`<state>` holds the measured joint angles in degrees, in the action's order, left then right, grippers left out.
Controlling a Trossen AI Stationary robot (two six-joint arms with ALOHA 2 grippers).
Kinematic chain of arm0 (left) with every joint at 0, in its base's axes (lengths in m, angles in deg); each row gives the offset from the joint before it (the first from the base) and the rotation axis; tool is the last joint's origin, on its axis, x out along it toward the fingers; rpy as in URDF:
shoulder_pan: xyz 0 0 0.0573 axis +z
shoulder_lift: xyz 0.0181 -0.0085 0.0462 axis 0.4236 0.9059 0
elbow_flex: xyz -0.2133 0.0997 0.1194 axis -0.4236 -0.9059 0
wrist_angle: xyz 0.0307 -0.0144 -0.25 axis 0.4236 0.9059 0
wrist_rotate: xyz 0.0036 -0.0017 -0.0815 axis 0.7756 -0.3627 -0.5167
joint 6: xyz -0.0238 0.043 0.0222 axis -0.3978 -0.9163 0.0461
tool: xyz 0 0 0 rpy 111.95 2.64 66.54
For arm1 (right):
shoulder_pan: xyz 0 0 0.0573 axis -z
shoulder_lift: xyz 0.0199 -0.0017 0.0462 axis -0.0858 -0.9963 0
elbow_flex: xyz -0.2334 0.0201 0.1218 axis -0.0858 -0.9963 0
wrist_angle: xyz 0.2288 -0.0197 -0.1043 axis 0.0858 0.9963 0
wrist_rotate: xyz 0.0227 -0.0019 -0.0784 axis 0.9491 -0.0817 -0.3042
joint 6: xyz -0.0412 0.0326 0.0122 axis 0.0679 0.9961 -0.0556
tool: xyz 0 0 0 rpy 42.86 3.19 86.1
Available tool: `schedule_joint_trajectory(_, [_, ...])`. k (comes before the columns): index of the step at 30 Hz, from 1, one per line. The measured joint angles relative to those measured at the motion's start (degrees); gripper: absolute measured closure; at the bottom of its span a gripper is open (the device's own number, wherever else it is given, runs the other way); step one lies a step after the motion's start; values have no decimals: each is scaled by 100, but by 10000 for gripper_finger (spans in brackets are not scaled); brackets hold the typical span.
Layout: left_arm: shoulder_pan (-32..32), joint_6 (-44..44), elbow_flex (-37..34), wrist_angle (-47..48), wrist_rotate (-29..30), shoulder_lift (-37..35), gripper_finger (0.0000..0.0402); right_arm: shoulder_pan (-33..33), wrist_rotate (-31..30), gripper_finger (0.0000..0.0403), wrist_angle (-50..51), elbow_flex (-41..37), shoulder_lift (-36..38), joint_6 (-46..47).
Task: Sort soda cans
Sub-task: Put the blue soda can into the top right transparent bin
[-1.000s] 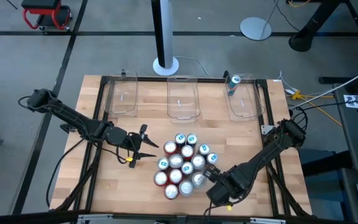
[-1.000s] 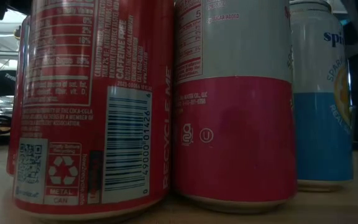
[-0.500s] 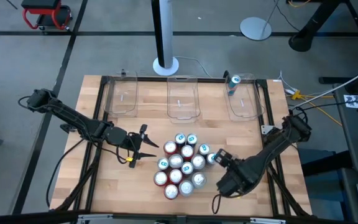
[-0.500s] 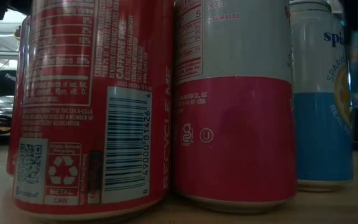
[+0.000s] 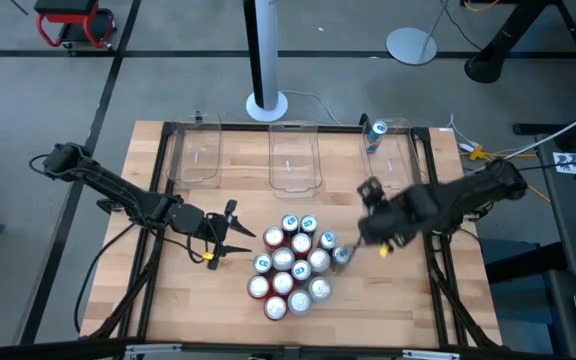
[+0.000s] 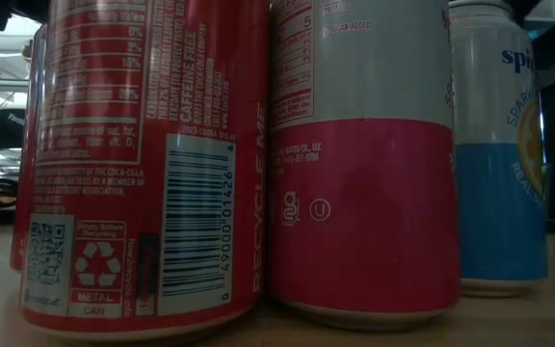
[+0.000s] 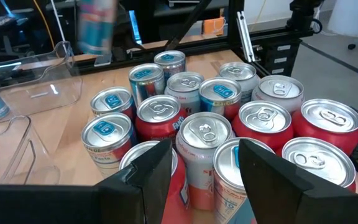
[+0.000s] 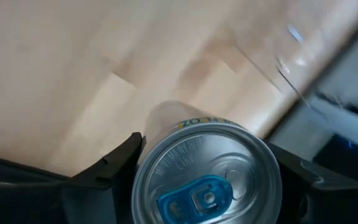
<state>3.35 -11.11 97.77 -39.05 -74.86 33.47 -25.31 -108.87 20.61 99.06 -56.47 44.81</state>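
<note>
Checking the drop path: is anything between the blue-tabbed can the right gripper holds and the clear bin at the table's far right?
Nothing visible. The right gripper holds the silver-topped can above bare wood; the clear plastic bin lies just beyond.

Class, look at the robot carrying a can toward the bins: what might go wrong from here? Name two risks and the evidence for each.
1. The right hand grips the teal-tabbed silver-topped can only by its sides, in mid-air; it may slip and fall onto the wooden table.
2. The clear plastic right bin already holds a teal can, which a careless release could hit.
</note>
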Motion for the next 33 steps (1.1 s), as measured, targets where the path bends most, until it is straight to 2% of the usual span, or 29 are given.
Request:
schedule_joint_trajectory(12, [0,3,0,2,0,0,227,2453,-127,165,-81,-1,214,-1458])
schedule_joint_trajectory(20, [-4,3,0,4,0,0,227,3768,-193,165,-448,-3,214,-2240])
schedule_joint_trajectory(27, [-4,11,0,5,0,0,227,4848,6,165,-1150,-328,214,-2550])
schedule_joint_trajectory(33, [-2,13,0,7,0,0,227,5569,188,165,-1650,-934,214,-2563])
